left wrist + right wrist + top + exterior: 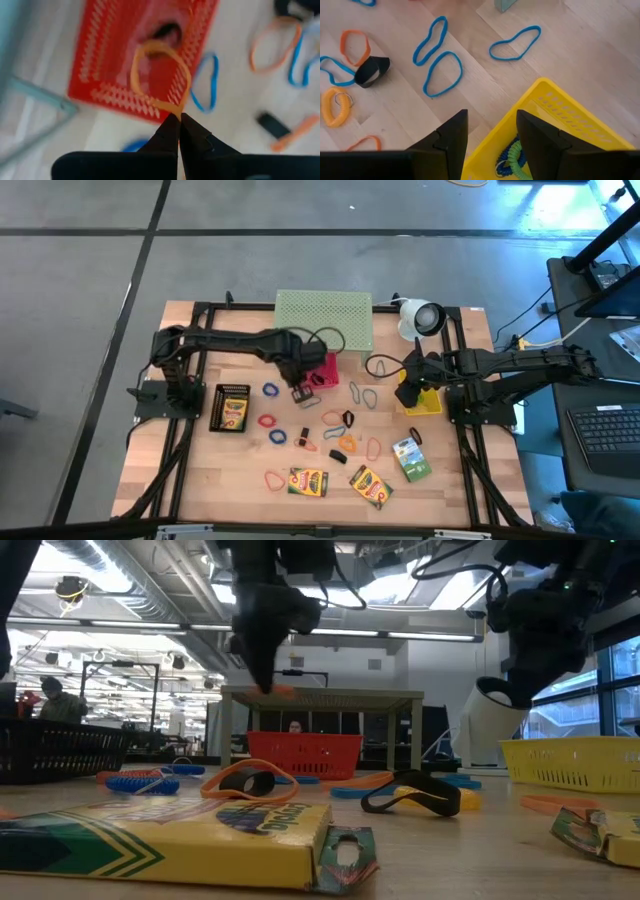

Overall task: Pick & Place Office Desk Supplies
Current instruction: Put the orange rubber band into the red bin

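My left gripper (178, 116) is shut on an orange rubber band (134, 75) and hangs above the near edge of the red basket (325, 372). My right gripper (492, 120) is open, touches nothing and hovers over the yellow basket's (555, 110) left edge; a green-and-blue coil (512, 159) lies in that basket. One crayon box (231, 410) lies in a black tray (214, 394). The others (308, 481), (370, 487), (411, 458) lie flat near the table's near edge. Blue, orange and red bands (271, 391) and dark clips (348, 419) are scattered mid-table. My left gripper pinches the orange rubber band at one end of its loop (170, 107), between the two fingertips. The fingers point down from above. The band is lifted clear of the table, and its open loop spreads out beyond the fingertips over the red basket (100, 50).
A pale green mesh stand (323, 315) and a white round device (422, 318) stand at the far edge. The red basket sits in front of the stand. Several blue bands (442, 74) lie on the wood left of the yellow basket. A black metal frame (190, 430) runs along both table sides.
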Action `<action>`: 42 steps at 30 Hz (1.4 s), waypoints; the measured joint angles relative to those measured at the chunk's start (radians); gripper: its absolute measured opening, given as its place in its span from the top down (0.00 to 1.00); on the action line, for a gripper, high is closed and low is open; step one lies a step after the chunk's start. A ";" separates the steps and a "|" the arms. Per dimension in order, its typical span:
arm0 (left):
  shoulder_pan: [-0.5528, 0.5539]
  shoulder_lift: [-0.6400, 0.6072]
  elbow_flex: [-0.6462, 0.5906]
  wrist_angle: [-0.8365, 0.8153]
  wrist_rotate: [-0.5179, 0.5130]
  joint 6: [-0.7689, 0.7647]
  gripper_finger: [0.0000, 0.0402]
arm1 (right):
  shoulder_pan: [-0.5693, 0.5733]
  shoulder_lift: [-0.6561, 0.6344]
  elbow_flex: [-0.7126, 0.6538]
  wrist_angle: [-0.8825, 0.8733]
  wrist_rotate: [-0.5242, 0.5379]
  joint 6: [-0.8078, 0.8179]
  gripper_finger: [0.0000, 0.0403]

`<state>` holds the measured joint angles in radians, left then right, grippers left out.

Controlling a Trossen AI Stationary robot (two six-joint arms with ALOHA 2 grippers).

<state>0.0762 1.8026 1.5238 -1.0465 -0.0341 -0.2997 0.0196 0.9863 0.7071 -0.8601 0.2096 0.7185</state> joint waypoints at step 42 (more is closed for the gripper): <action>0.103 0.044 -0.111 0.233 0.120 0.191 1.00 | 0.000 0.000 0.000 0.053 0.011 0.033 0.58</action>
<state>0.1795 1.8464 1.4128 -0.8135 0.0861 -0.1084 0.0196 0.9867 0.7071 -0.8074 0.2203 0.7513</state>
